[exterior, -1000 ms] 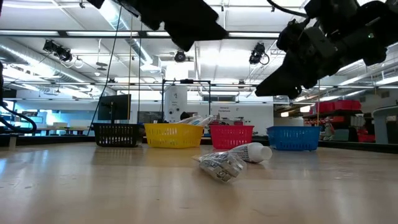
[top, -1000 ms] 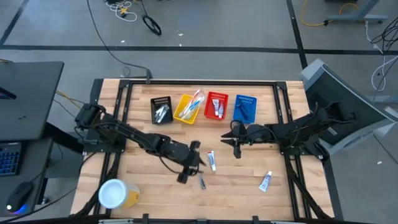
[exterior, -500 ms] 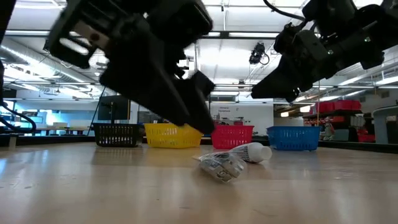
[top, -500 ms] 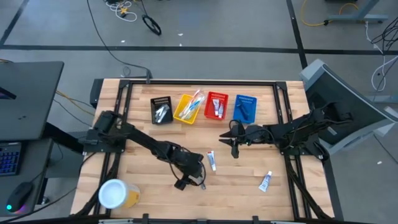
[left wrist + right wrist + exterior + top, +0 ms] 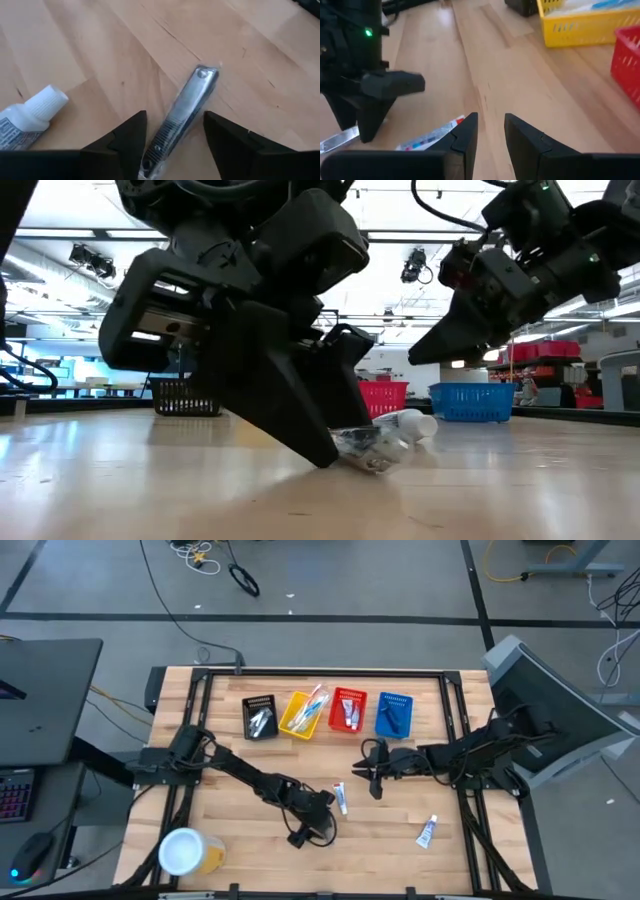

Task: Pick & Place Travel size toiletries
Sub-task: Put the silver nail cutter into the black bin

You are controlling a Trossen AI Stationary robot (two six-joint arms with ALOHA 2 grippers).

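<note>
My left gripper is open and low over the table. Its fingers stand on either side of a silvery packet that lies flat on the wood, seen also in the low view as the packet. A white tube lies just beyond it, with its cap toward the gripper. A second white tube lies nearer the right near corner. My right gripper hovers open above the table's middle, near the red basket and apart from every item.
Along the far edge stand a black basket, a yellow basket, a red basket and a blue basket, each holding items. A white-lidded yellow tub sits at the near left corner.
My left gripper has moved toward the near edge and dropped down around the silvery packet, staying open. My right gripper has lowered slightly.
</note>
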